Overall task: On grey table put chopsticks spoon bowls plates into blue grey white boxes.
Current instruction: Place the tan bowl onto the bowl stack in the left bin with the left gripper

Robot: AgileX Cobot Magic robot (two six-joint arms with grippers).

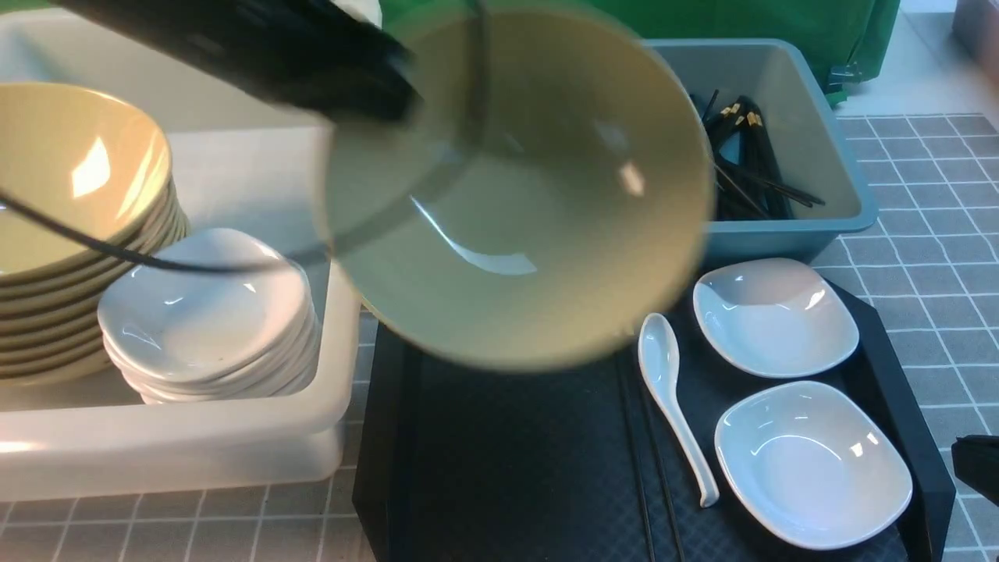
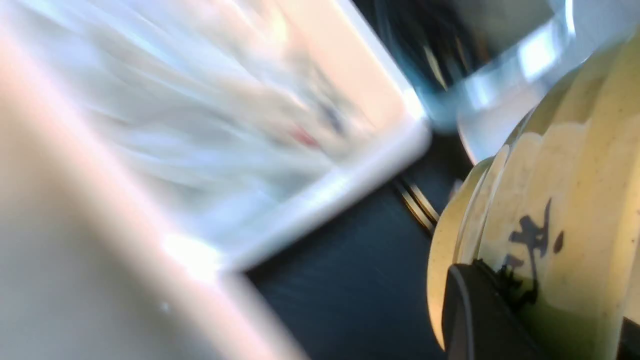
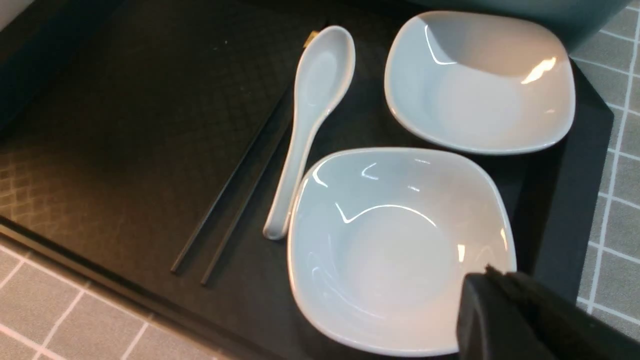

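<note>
My left gripper (image 1: 386,86) is shut on the rim of a yellow bowl (image 1: 515,187) and holds it tilted in the air above the black tray (image 1: 507,468); the bowl is motion-blurred. In the left wrist view the bowl's outer wall (image 2: 560,200) sits between the fingers (image 2: 475,310). Two white square plates (image 1: 775,316) (image 1: 812,460), a white spoon (image 1: 671,398) and black chopsticks (image 1: 648,468) lie on the tray. My right gripper (image 3: 492,280) is shut and empty, over the near plate's (image 3: 395,240) corner.
A white box (image 1: 195,445) on the left holds a stack of yellow bowls (image 1: 70,203) and a stack of white plates (image 1: 207,312). A blue-grey box (image 1: 812,156) at the back right holds black chopsticks (image 1: 749,164). A black cable (image 1: 94,246) crosses the left stacks.
</note>
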